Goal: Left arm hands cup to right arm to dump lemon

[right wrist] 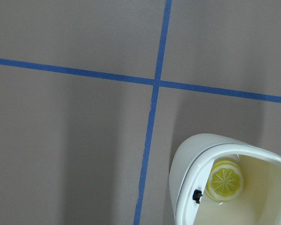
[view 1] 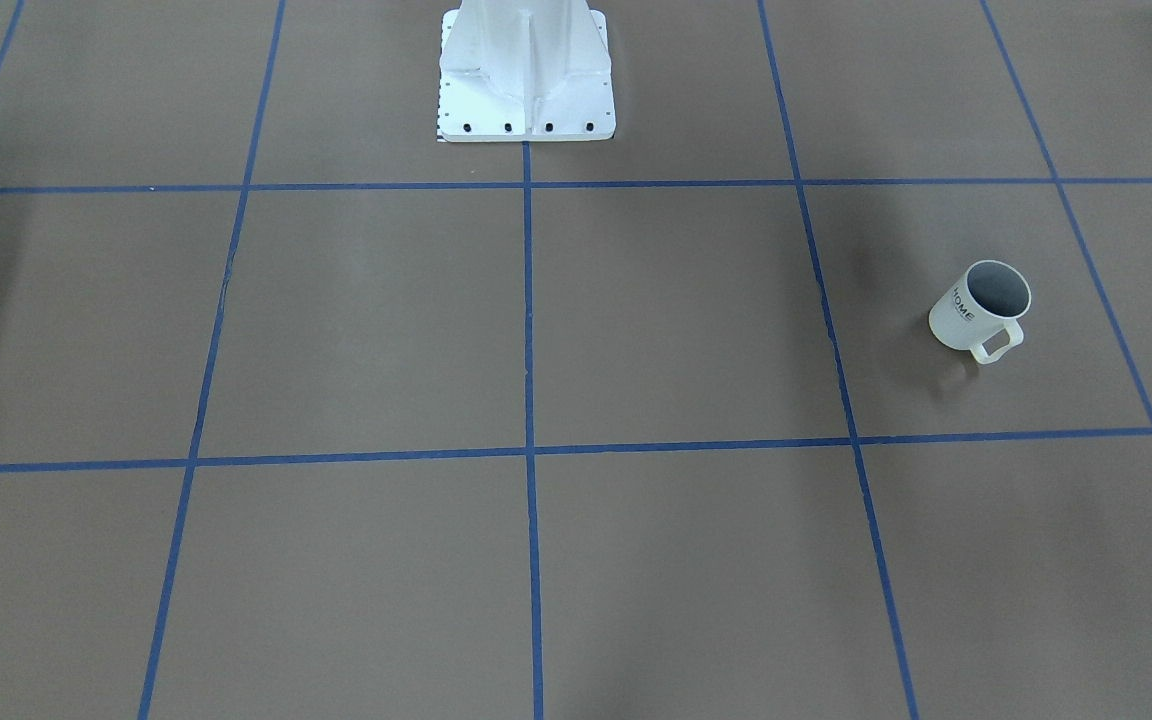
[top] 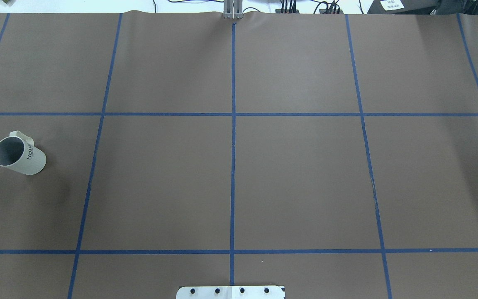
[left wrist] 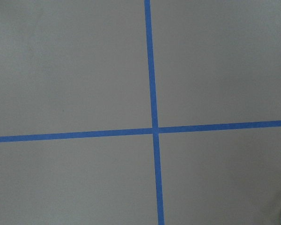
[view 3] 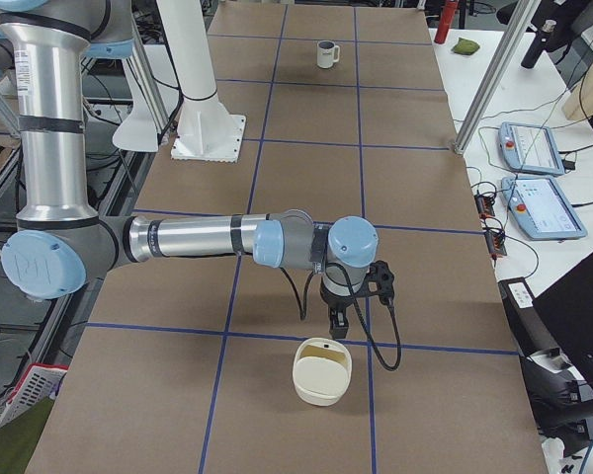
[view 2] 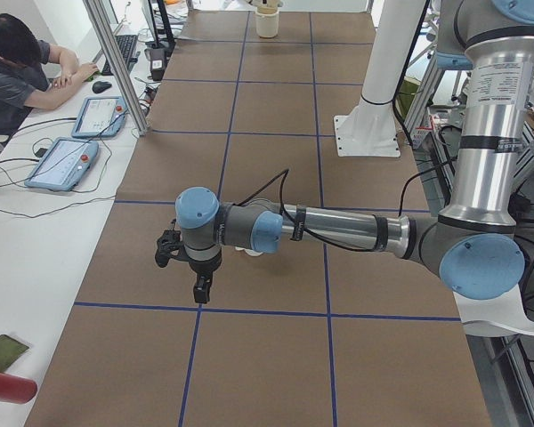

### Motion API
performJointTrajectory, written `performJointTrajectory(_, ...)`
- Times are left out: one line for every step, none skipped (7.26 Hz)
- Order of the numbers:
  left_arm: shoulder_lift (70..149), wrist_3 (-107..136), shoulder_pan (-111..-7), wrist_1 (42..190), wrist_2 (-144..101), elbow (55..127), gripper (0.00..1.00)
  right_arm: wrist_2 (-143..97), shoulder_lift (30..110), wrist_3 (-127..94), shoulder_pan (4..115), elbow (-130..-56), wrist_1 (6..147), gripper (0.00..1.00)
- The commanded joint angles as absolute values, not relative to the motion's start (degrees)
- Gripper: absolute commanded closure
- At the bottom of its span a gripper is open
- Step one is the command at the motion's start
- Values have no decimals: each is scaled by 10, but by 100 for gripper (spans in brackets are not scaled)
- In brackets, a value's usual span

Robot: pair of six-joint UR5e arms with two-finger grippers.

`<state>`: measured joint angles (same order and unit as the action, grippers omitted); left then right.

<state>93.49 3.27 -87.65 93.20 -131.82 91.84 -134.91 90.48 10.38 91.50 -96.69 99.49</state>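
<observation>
Cup (top: pixel 18 154) upright, seemingly empty, far on the robot's left of the tabletop (top: pixel 297 174). The lemon (right wrist: pixel 227 182) lies in a cream tub (view 3: pixel 323 372) just beside the right claw (view 3: pixel 339 326). Whether that or the left claw (view 2: pixel 198 294) is apart cannot be told. Likely risk: a handover that dumps nothing, or a nudge toppling the cup.

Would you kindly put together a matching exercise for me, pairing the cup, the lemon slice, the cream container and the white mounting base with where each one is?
Things:
1. cup
2. lemon slice
3. cream container
4. white mounting base

Places:
A. inside the cream container
B. at the middle of the robot-side edge of the table
C. upright on the robot's left part of the table
D. on the table, close below the end of the right arm

Pairs: 1-C, 2-A, 3-D, 4-B
</observation>
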Motion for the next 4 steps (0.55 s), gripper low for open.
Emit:
performJointTrajectory(935,-1,-878,923,-1317,915,0,-1349,903,104,915,-965,995,0)
performJointTrajectory(935,-1,-878,923,-1316,915,0,-1349,903,103,915,-965,995,0)
performJointTrajectory(935,-1,-878,923,-1316,915,0,-1352,903,102,915,-967,995,0)
performJointTrajectory(934,-1,-878,923,-1316,915,0,-1353,903,102,915,-966,995,0)
